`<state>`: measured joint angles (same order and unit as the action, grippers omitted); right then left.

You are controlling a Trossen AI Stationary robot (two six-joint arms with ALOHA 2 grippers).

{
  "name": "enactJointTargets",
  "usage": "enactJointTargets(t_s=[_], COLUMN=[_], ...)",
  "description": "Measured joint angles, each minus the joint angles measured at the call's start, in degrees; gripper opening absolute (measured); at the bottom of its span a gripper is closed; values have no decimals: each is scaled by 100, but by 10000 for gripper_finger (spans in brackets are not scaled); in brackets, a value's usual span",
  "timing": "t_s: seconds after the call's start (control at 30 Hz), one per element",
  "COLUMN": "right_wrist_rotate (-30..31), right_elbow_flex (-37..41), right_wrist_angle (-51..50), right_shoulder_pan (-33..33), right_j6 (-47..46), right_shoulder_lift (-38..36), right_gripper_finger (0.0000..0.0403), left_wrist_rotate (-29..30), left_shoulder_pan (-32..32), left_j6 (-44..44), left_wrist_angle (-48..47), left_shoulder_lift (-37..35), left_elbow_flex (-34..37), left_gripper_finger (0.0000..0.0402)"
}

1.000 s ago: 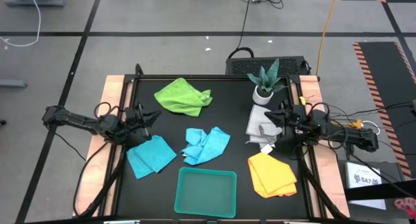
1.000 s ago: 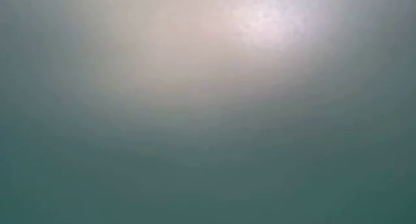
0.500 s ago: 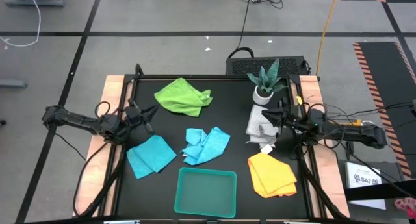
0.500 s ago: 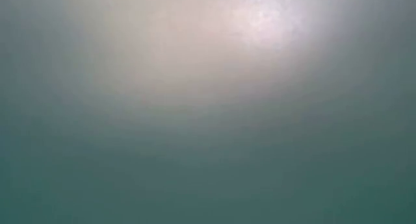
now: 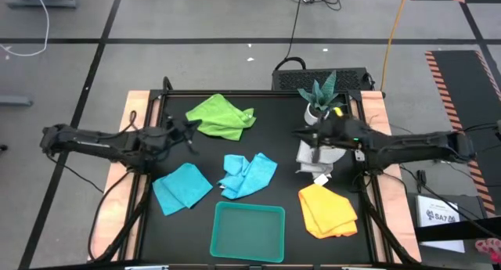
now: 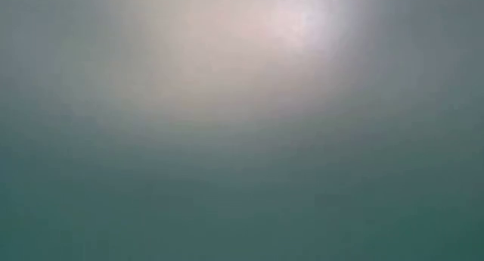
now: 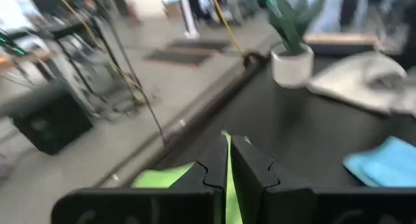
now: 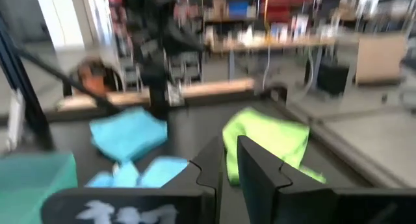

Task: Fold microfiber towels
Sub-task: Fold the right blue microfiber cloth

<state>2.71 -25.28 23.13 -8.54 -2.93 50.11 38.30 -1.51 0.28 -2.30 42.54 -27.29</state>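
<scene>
Overhead, black table (image 5: 274, 129) – grey tiled floor (image 5: 196, 19) around; end effectors near-closed, nothing held.

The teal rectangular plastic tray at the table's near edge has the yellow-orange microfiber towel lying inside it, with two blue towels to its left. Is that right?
Not quite. The teal rectangular plastic tray holds nothing; the yellow-orange microfiber towel lies on the black table just right of it. The two turquoise blue towels are where you say. The high view shows this.

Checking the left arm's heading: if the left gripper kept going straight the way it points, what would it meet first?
Most likely the crumpled lime green microfiber towel: it lies just ahead of the left gripper, past its nearly closed fingers. How high the gripper rides is unclear.
</scene>
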Motion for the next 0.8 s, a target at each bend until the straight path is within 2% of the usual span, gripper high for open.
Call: enactJointTargets(t_s=[0.1,0.23,0.57,0.8], right_wrist_rotate=[-14,-130,-130,-139], right_elbow_flex=[-289,-485,-1198,-2216], right_wrist_angle=[-42,-228,-1912,-2830], right_shoulder_pan=[0,2,5,161], right_j6=[-28,-123,-681,-362], right_shoulder_lift=[661,1242,1678,2216], right_gripper_finger=[39,39,41,91], left_wrist_rotate=[-312,-310,-245,-243], left_shoulder_pan=[102,128,128,128], left_j6=[-75,-115,-296,-383], left_wrist_angle=[-16,-33,-9,-6], left_shoulder_lift=[412,754,835,836], left_elbow_flex=[-123,-144,-147,-147], left_gripper_finger=[24,24,24,24])
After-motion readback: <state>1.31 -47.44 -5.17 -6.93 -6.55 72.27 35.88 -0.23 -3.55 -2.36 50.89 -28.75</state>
